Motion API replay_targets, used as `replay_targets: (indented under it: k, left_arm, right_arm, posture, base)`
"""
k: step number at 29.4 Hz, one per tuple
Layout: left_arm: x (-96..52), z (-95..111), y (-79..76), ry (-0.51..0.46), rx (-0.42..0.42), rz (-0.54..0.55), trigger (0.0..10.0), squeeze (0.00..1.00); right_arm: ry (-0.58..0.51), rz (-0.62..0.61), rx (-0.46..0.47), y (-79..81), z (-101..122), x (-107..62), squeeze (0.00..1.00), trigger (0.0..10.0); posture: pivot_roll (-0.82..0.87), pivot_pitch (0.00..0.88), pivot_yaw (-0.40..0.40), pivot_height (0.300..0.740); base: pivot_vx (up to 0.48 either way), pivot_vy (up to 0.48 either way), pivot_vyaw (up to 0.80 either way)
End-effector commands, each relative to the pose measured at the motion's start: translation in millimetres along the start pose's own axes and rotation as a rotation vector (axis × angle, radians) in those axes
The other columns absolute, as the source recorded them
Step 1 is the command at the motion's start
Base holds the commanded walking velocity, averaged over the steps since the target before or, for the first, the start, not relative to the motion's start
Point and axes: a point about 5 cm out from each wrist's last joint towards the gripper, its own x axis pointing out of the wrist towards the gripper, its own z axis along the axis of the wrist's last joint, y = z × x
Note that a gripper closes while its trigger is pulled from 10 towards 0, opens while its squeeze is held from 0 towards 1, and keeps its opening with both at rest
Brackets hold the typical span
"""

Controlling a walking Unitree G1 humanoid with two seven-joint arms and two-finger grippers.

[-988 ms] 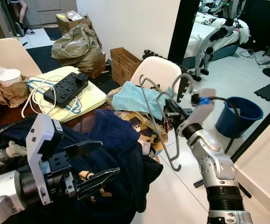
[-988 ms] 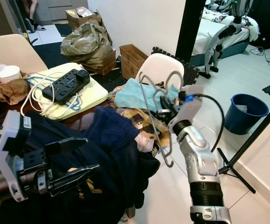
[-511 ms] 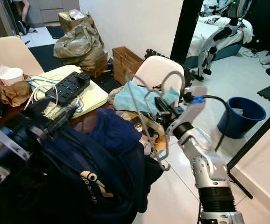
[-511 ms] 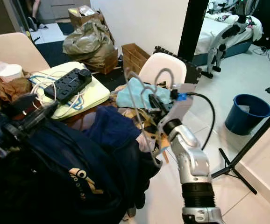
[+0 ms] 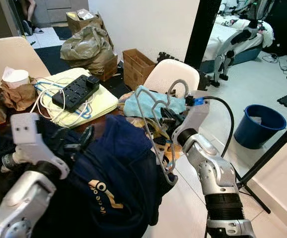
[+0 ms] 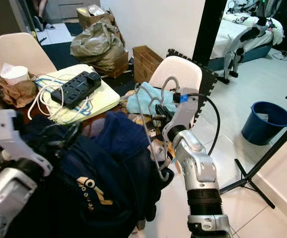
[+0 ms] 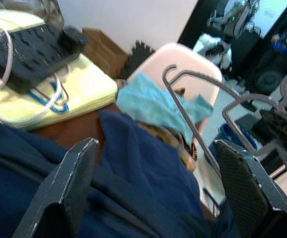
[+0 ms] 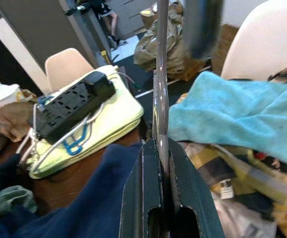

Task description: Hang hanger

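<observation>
The right tool (image 5: 169, 119) is clamped on a grey wire hanger (image 5: 151, 126), its two black fingers (image 8: 180, 198) pressed tight with the wire running straight up between them. The hanger is held in the air over the near edge of the surface (image 5: 91, 130), above a heap of clothes, with its hook curling up near the white chair (image 5: 176, 74) and its long wire side slanting down toward the floor. It looks like a single hanger.

The left tool (image 7: 153, 183) is spread wide over a navy garment (image 5: 118, 168), its fingers either side of the cloth and holding nothing. Behind lie a turquoise cloth (image 5: 146, 104), a black power strip (image 5: 76, 90) on a yellow pad (image 5: 89, 105), and a blue bucket (image 5: 260, 124) on the floor.

The hanger is light, stiff and springy, but thin and smooth, so it is likely to swivel in a pinch on a single wire. A hold near the neck, where the wires meet under the hook, should keep it from turning. The garment is soft and limp, and will sag and drag on the pile when lifted.
</observation>
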Motion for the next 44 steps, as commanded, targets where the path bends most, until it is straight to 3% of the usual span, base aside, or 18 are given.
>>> replay_targets:
  k: [1,9,29,33,36,44]
  left_arm:
    - [3.5,-3.7,-3.9,0.002,-0.004,0.014,10.0,0.0]
    - [9.6,0.6,-8.0,-0.025,0.035,0.017,10.0,0.0]
    - [11.4,24.0,-6.4,-0.121,0.096,0.038,10.0,0.0]
    - [6.1,25.8,10.6,-0.164,0.103,0.17,10.0,0.0]
    - [0.4,24.6,28.9,-0.172,0.164,0.306,10.0,0.0]
    - [0.5,24.3,30.8,-0.169,0.202,0.319,10.0,0.0]
  right_arm:
    - [0.005,0.049,0.015,1.6,-3.3,-1.6,0.0,10.0]
    - [0.01,0.119,-0.027,6.2,-4.3,-6.0,0.0,10.0]
    - [-0.044,0.233,0.02,14.6,0.9,-13.8,0.0,10.0]
    - [-0.078,0.322,0.061,21.1,6.5,-18.6,0.0,10.0]
    - [-0.096,0.352,0.052,25.2,9.6,-19.3,0.0,10.0]
    - [-0.14,0.413,0.085,31.2,19.7,-19.9,0.0,10.0]
  posture:
    - [-0.01,0.08,-0.057,0.74]
    - [-0.01,0.08,-0.055,0.74]
    - [-0.01,0.084,-0.058,0.74]
    - [-0.01,0.081,-0.055,0.74]
    - [-0.01,0.082,-0.056,0.74]
    - [-0.01,0.078,-0.059,0.74]
  base:
    - [-0.334,0.0,0.0]
    - [-0.33,0.0,0.0]
    - [-0.294,0.0,0.07]
    - [0.0,0.0,0.8]
    - [0.0,0.0,0.79]
    - [0.0,0.0,0.79]
